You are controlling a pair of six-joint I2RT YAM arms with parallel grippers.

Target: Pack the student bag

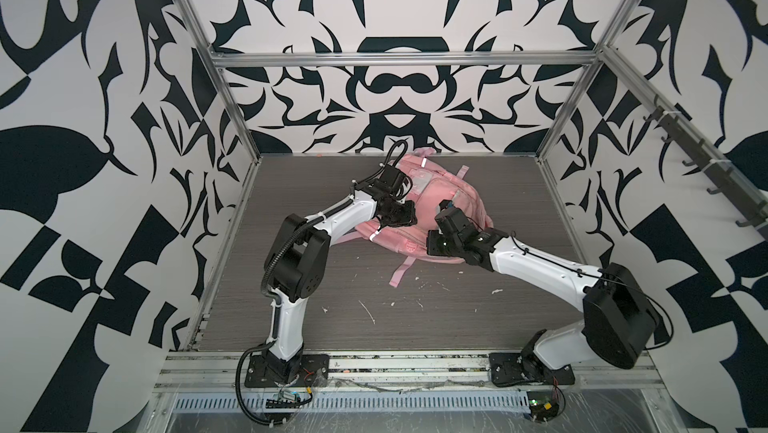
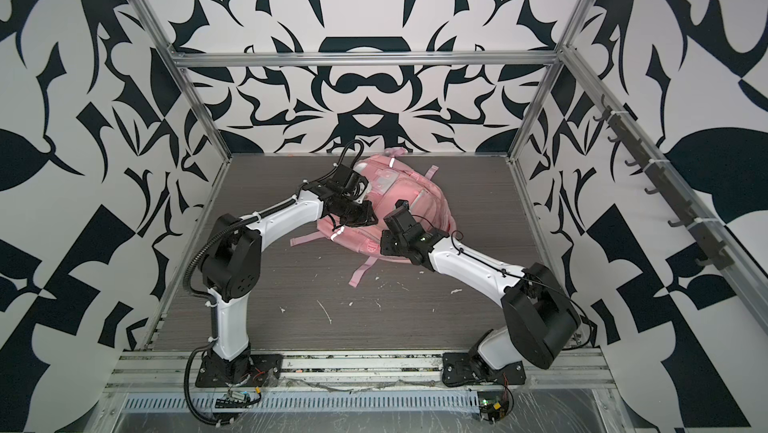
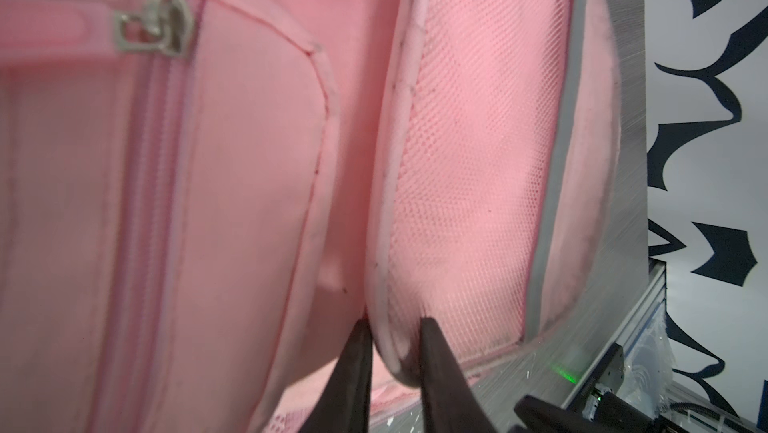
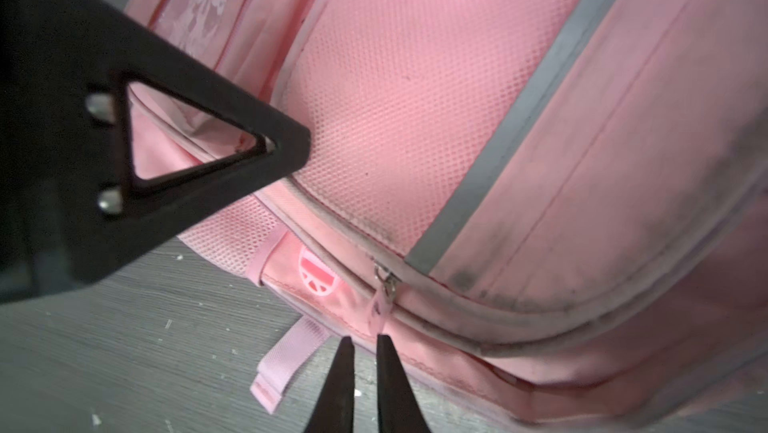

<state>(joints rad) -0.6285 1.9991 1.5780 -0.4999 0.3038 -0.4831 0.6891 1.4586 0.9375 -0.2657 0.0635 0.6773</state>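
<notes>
The student bag (image 1: 436,189) (image 2: 415,185), a soft pink backpack, lies on its back at the far middle of the table in both top views. My left gripper (image 1: 409,219) (image 3: 392,323) is partly open around the piped edge of the bag's mesh pocket (image 3: 469,160). Its triangular finger (image 4: 232,169) also shows in the right wrist view. My right gripper (image 1: 430,246) (image 4: 365,337) hovers at the bag's near edge. Its jaws stand a narrow gap apart with nothing between them. A small pink zip pull (image 4: 380,306) hangs just beyond the tips.
A loose pink strap (image 1: 399,273) (image 4: 286,352) trails onto the grey table (image 1: 332,327), which is flecked with white scraps. Patterned walls and an aluminium frame (image 1: 569,98) enclose the space. A rack of hooks (image 1: 685,152) lines the right wall.
</notes>
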